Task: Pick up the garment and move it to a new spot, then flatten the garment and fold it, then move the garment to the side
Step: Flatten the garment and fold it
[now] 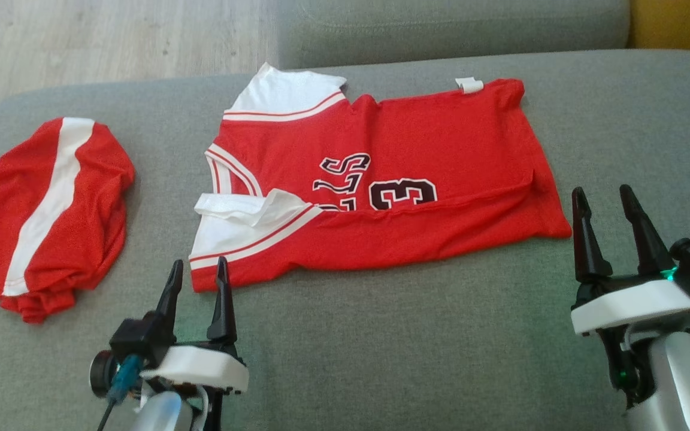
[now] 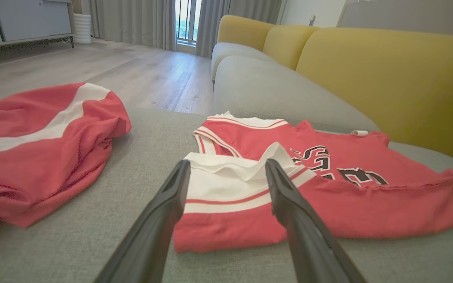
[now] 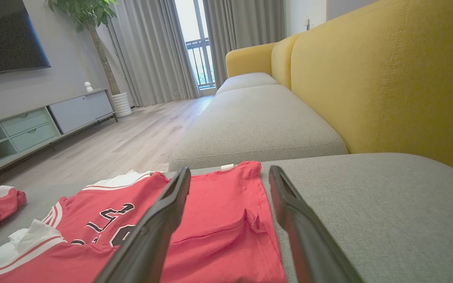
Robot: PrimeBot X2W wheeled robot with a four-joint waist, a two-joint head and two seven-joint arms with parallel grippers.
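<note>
My left gripper hangs with its two fingers apart and nothing between them, tips just short of the near left corner of the basketball jersey, where the white-trimmed armhole lies. My right gripper is spread the same way and empty, just off the jersey's near right corner at the hem end. I judge I hold them at the two ends of the near edge so that I can pinch both corners at once and carry the cloth evenly.

The jersey lies sideways on the grey sofa cushion, neck to my left and hem to my right. Its near long side is already turned up over the lower part of the black numbers, so one fold looks made. A small white tag pokes out at the far edge.

Well apart to the left sits a bunched red garment with a white stripe, out of the way of the folding.
</note>
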